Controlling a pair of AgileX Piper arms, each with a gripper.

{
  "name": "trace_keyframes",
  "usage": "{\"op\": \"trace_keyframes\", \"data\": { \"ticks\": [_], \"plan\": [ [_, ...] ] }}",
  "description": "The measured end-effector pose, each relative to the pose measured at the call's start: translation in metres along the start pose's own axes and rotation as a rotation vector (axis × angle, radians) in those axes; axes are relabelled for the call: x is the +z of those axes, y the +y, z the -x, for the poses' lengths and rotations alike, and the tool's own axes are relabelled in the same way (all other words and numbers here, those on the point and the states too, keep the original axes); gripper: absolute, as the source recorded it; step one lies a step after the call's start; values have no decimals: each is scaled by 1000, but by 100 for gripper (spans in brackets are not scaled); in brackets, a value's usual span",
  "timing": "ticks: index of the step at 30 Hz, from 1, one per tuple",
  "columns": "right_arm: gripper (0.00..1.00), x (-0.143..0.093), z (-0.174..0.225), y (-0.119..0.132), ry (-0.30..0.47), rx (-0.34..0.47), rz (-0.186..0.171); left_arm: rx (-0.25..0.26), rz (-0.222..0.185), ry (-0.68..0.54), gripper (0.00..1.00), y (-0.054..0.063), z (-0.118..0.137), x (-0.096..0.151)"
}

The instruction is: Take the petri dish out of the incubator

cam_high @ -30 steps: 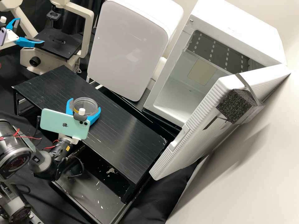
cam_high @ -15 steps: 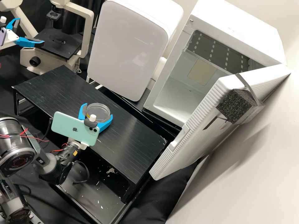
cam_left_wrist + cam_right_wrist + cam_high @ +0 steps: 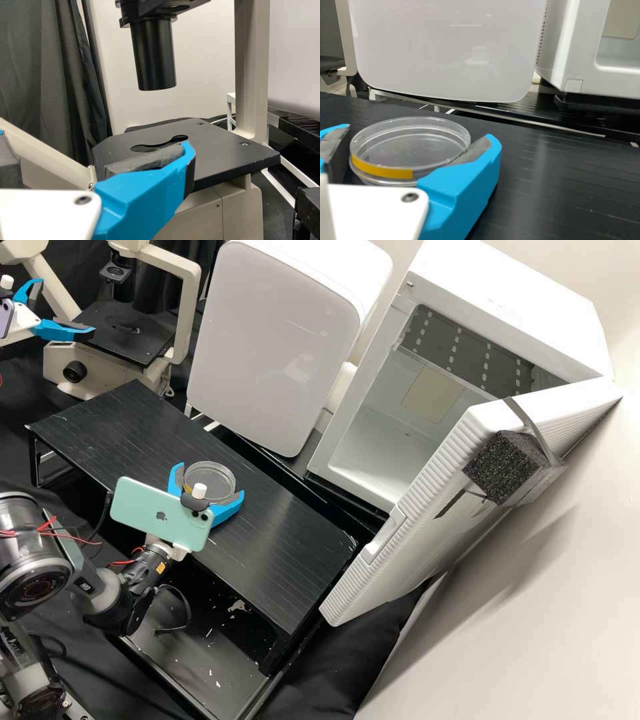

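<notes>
In the high view, my right gripper stands open around the clear round petri dish, over the black stand. In the right wrist view the petri dish, with a yellow strip on its side, sits between the fingers of my right gripper; a narrow gap shows beside one pad, while the other finger overlaps its rim. The white incubator has its door swung wide. My left gripper is open by the microscope; in the left wrist view my left gripper holds nothing.
A microscope with a black stage stands at the back left. A white appliance is between it and the incubator. A foam block is strapped to the incubator door. Below the stand lies a dark tray.
The right gripper and the petri dish shifted rightward and slightly nearer along the stand. Since the last earlier frame, its fingers have spread a little while the dish kept its place. The left arm stayed still.
</notes>
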State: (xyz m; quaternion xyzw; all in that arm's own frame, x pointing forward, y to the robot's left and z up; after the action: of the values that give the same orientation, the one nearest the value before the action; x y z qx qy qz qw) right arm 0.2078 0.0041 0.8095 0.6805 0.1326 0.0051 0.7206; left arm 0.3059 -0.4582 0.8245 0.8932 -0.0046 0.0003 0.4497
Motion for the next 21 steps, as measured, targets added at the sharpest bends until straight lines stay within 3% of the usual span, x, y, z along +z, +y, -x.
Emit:
{"op": "trace_keyframes", "data": {
  "ticks": [6, 15, 21],
  "plan": [
    [100, -5, 7, 10, 13, 26, -2, 0, 0, 0, 100, 0, 0, 0],
    [100, -31, 30, 27, 101, 126, -62, 0, 0, 0, 100, 0, 0, 0],
    [100, -38, 42, 31, 83, 290, -150, 0, 0, 0, 100, 0, 0, 0]
  ]
}}
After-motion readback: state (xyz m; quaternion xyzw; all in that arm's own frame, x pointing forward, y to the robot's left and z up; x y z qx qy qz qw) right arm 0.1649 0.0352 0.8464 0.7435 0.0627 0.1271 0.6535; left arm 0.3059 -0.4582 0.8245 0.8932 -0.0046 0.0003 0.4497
